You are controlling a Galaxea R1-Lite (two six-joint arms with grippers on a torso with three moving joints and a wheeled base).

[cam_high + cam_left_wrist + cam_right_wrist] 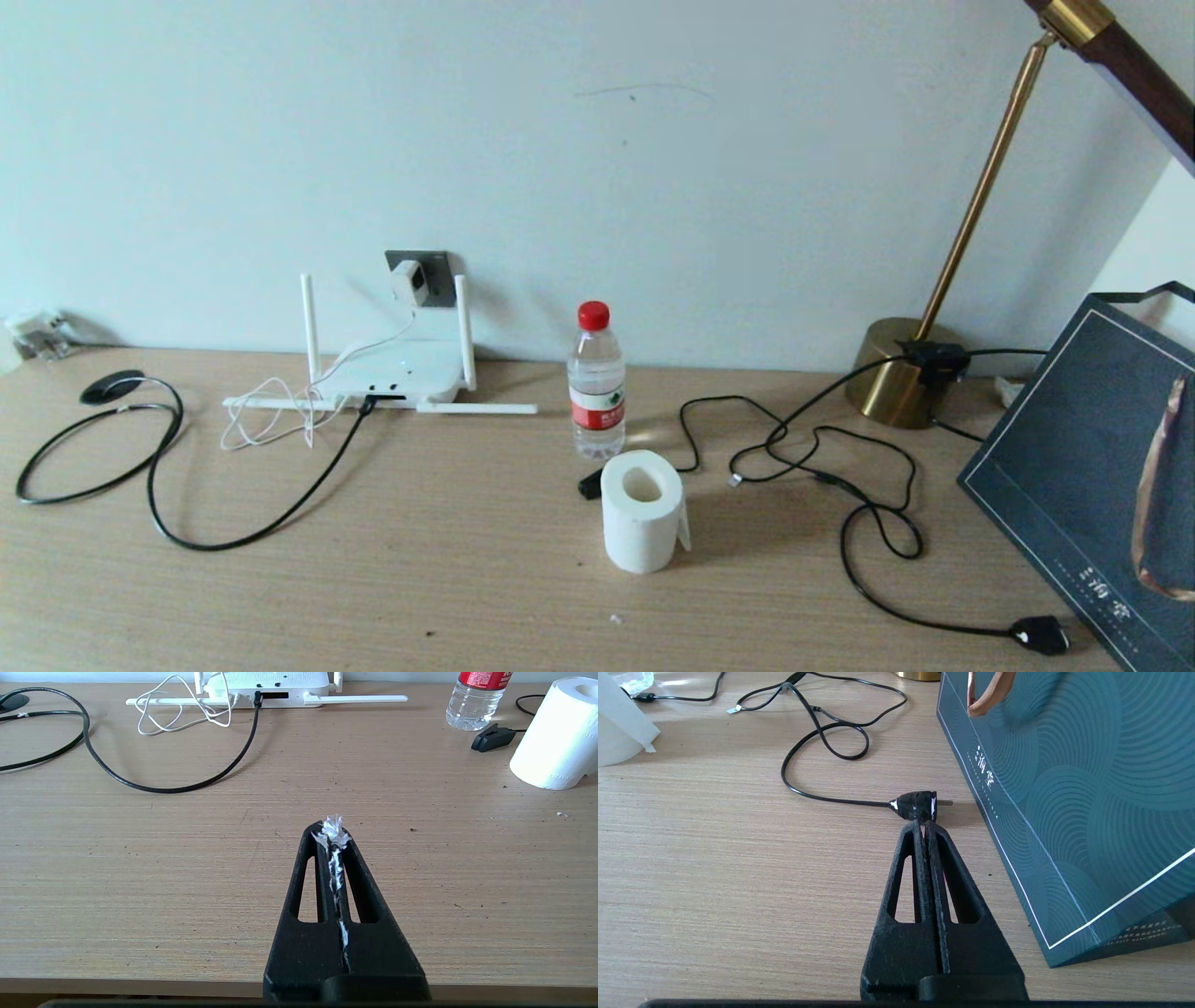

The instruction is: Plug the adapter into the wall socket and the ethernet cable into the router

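Both grippers, left gripper and right gripper, hover pressed together, holding nothing, while adapter sits in wall socket and ethernet cable meets router

A broad stretch of the pale wood-grain worktop lies bare along its near edge, between the looping black ethernet cable and the upright white paper roll. Behind the roll the clear red-capped water bottle blocks the middle. Rightward, the thin black lamp cord sprawls, hemmed by the dark teal gift bag and brass lamp base.
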